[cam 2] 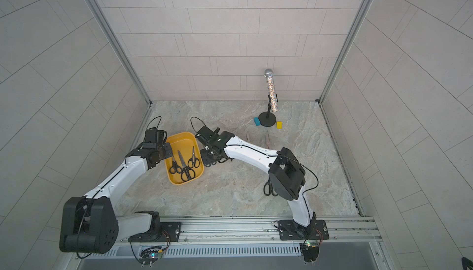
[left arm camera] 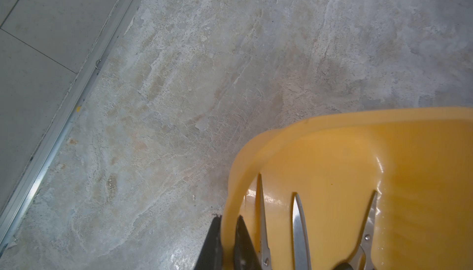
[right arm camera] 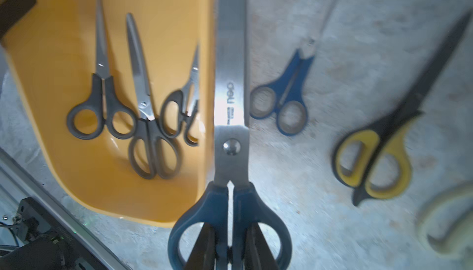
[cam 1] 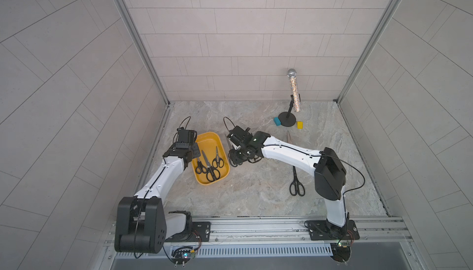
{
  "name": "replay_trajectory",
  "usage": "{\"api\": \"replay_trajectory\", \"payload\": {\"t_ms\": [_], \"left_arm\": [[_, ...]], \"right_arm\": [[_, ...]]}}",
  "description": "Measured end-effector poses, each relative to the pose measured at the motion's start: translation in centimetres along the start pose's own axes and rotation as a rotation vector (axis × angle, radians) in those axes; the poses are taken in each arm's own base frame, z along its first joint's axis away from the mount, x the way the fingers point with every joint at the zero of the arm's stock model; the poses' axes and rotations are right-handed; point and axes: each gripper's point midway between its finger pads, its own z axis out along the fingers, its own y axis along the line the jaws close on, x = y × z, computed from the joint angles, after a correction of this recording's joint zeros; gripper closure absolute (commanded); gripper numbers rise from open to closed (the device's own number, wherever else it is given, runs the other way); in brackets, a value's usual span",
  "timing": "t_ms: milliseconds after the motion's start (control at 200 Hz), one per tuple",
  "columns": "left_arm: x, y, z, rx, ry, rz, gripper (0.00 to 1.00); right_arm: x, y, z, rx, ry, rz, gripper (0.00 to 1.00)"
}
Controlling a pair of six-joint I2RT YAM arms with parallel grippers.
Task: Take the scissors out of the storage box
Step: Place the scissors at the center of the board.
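The yellow storage box point(cam 1: 206, 138) point(cam 2: 179, 140) lies left of centre, with three black-handled scissors point(cam 1: 213, 172) point(right arm camera: 151, 128) lying in it. My left gripper point(cam 1: 195, 151) point(left arm camera: 227, 220) is shut on the box's left wall, one finger inside and one outside. Just right of the box, my right gripper point(cam 1: 236, 151) point(right arm camera: 230, 227) is shut on the handles of a large dark blue pair point(right arm camera: 231, 102). That pair hangs above the table, its blades running along the box's right wall.
On the table right of the box lie a small blue pair point(right arm camera: 286, 102), a black-and-yellow pair point(right arm camera: 378, 153), a cream pair point(right arm camera: 448, 220) and a black pair point(cam 1: 297, 184). A glitter microphone on a stand point(cam 1: 294, 89) and small blue point(cam 1: 277, 121) and yellow point(cam 1: 299, 125) blocks stand at the back right.
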Motion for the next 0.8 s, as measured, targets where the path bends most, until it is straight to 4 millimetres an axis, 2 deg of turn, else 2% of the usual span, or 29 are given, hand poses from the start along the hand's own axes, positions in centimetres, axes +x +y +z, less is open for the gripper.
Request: {"api": "replay_trajectory", "payload": {"t_ms": [145, 300, 515, 710, 800], "left_arm": [[-0.1, 0.0, -0.1, -0.001, -0.003, 0.000, 1.00], [-0.5, 0.1, -0.6, 0.004, -0.024, 0.001, 1.00], [-1.1, 0.1, -1.4, 0.010, -0.058, 0.005, 1.00], [-1.5, 0.1, -2.0, 0.015, -0.079, 0.012, 1.00], [-1.7, 0.0, -2.3, 0.022, -0.092, 0.024, 1.00]], "right_arm": [[3.3, -3.6, -2.5, 0.065, 0.002, 0.081, 0.97], [7.8, -6.5, -3.7, 0.113, 0.035, 0.156, 0.96], [13.6, -9.9, -3.0, 0.187, 0.122, 0.264, 0.95], [16.7, -11.5, -1.7, 0.219, 0.161, 0.346, 0.94], [17.2, -11.8, -1.3, 0.231, 0.176, 0.364, 0.94]]}}
